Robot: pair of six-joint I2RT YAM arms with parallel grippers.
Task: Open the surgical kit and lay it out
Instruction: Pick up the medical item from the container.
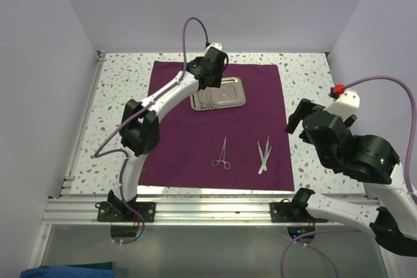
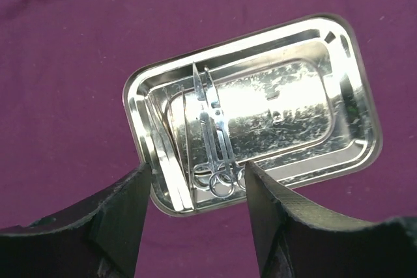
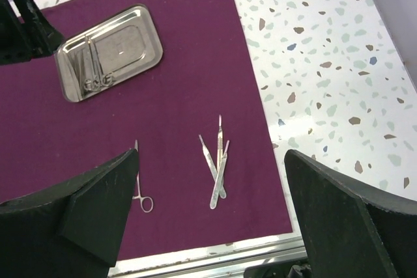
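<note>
Cloth wrap (image 1: 182,141) lies open and flat on the speckled surface (image 1: 306,76). Steel tray (image 1: 232,93) sits on the cloth toward its far edge, near the middle. Inside the tray, ring-handled instruments (image 2: 212,128) lie together at 1 end, rings pointing at the left wrist camera; exact count unclear. More thin flat pieces lie beside them against the tray wall, type unclear.

1 pair of forceps (image 1: 222,154) lies alone on the near half of the cloth, rings toward the arms. To its right, well apart from it, a small cluster of thin straight instruments (image 3: 217,161) lies overlapping, about 3, near the cloth's right edge.

Left gripper (image 2: 195,177) hangs over the tray end holding the ringed instruments, jaws apart, nothing between them, not touching the tray as far as visible. Right gripper (image 3: 210,161) is raised over the right side, looking down at the straight cluster, jaws wide apart and empty.
</note>
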